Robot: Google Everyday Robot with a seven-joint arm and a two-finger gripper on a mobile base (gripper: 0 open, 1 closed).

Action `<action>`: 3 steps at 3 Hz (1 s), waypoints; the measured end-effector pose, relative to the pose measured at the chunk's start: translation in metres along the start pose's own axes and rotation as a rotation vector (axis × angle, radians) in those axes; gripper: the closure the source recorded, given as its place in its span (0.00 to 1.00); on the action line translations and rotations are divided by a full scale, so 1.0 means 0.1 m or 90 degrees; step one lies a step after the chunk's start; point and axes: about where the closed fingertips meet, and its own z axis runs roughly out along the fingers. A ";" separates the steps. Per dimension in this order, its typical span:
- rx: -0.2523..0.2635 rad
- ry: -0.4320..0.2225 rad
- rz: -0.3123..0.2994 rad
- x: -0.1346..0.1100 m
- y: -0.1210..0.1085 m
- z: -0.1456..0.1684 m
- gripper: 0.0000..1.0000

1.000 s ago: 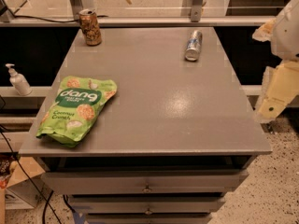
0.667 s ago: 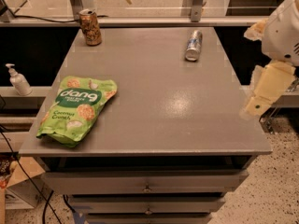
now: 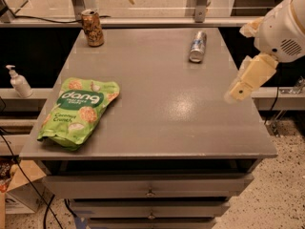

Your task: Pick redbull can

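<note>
The redbull can (image 3: 198,46), slim and silver with blue markings, lies on its side at the back right of the grey table (image 3: 157,104). My gripper (image 3: 234,95) hangs from the white arm at the right, over the table's right edge. It is in front of the can and to its right, well apart from it, and holds nothing that I can see.
A brown-gold patterned can (image 3: 93,27) stands upright at the back left corner. A green Dang snack bag (image 3: 81,111) lies flat at the front left. A soap dispenser (image 3: 19,82) stands on a lower ledge to the left. Drawers sit under the tabletop.
The arm has swung left and inward, bringing my gripper from beside the table to over its right edge. The cans and the bag have not moved.
</note>
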 end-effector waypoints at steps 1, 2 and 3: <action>-0.001 -0.007 0.004 0.00 -0.04 0.05 0.00; -0.008 -0.005 0.035 0.06 -0.04 0.20 0.00; -0.007 -0.026 0.055 0.01 -0.25 0.45 0.00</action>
